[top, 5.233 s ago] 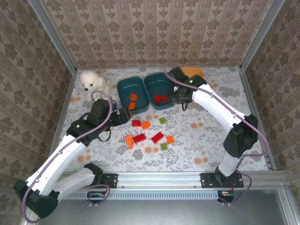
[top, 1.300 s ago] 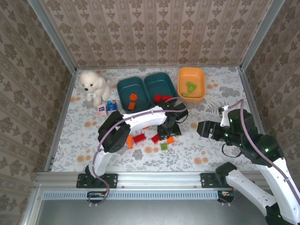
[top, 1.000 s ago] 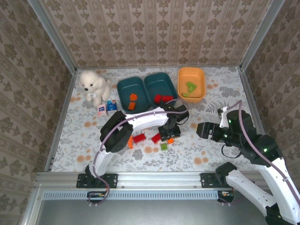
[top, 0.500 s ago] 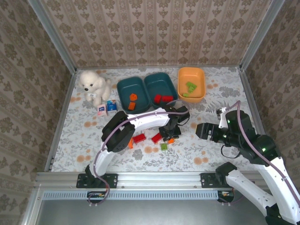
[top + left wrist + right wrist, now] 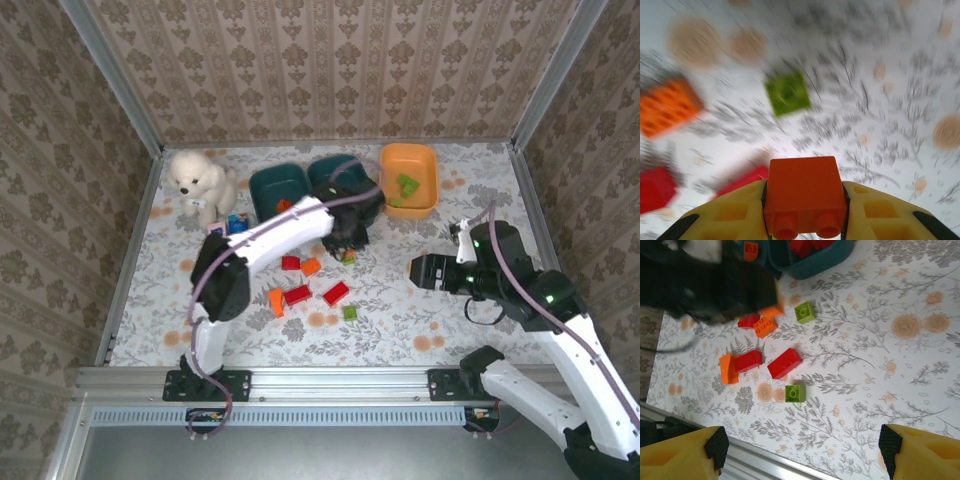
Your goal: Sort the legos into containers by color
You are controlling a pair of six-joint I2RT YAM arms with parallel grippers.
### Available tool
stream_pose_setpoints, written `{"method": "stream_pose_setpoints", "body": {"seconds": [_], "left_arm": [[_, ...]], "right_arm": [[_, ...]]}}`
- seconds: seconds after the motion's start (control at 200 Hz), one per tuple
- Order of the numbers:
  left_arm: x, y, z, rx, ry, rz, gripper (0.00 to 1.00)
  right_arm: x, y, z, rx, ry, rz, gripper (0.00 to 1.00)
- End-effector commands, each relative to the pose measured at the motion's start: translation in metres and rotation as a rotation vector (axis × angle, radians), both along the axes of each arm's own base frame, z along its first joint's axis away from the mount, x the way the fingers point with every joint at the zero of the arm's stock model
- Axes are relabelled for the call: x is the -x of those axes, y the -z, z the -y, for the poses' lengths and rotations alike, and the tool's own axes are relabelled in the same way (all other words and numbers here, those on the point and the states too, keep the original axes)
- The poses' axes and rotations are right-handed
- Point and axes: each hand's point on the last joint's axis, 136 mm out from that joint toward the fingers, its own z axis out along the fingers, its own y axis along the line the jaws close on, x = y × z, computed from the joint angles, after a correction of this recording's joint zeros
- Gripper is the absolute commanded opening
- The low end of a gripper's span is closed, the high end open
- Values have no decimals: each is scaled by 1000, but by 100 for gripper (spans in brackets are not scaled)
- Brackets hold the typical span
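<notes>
My left gripper (image 5: 805, 212) is shut on a small orange lego (image 5: 805, 192), held above the table. From above, this gripper (image 5: 346, 232) hangs just in front of the two teal containers (image 5: 270, 185) (image 5: 327, 167). Loose legos lie on the cloth: green (image 5: 350, 313) (image 5: 787, 93), red (image 5: 336, 293) (image 5: 748, 361), orange (image 5: 311, 267) (image 5: 726, 368). The orange container (image 5: 425, 160) holds green legos (image 5: 407, 185). My right gripper (image 5: 803, 446) stands open with nothing between its fingers, high over the near right of the table (image 5: 420, 270).
A white plush dog (image 5: 195, 180) sits at the far left, with small blue and white items (image 5: 235, 223) beside it. The left arm (image 5: 270, 235) stretches behind the loose bricks. A metal rail (image 5: 340, 380) runs along the near edge.
My left gripper closed on the orange lego, lifted it from the group of bricks and swung away toward the teal trays. The right gripper moved clearly right and rose.
</notes>
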Motion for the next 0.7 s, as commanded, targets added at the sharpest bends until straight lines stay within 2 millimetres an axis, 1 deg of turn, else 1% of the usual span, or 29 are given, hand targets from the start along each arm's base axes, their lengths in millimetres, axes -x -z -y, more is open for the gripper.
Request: {"method": "stream_pose_setpoints", "body": {"seconds": [0.0, 0.03, 0.11, 0.19, 0.235, 0.325, 0.43, 0.58, 0.695], "left_arm": [[-32, -18, -54, -55, 6, 65, 22], [-44, -19, -65, -50, -1, 77, 22], [-66, -14, -87, -59, -10, 77, 22], [-85, -4, -102, -51, -16, 65, 22], [-94, 2, -106, -43, -19, 58, 22], [-111, 13, -109, -36, -15, 53, 22], [-126, 27, -108, -37, -6, 32, 22], [-136, 49, -97, -27, 11, -5, 22], [-139, 62, -96, -39, 11, -23, 23]], "right_arm": [[-11, -13, -27, -60, -104, 37, 82], [-15, -13, -34, -68, -121, 35, 82], [-23, -11, -51, -63, -164, 30, 82], [-31, -11, -67, -47, -193, 39, 82], [-35, -10, -75, -45, -205, 40, 82], [-44, -10, -90, -52, -222, 40, 82], [-53, -8, -103, -58, -234, 33, 82], [-63, -8, -112, -34, -254, 34, 82], [-68, -6, -116, -20, -270, 25, 82]]}}
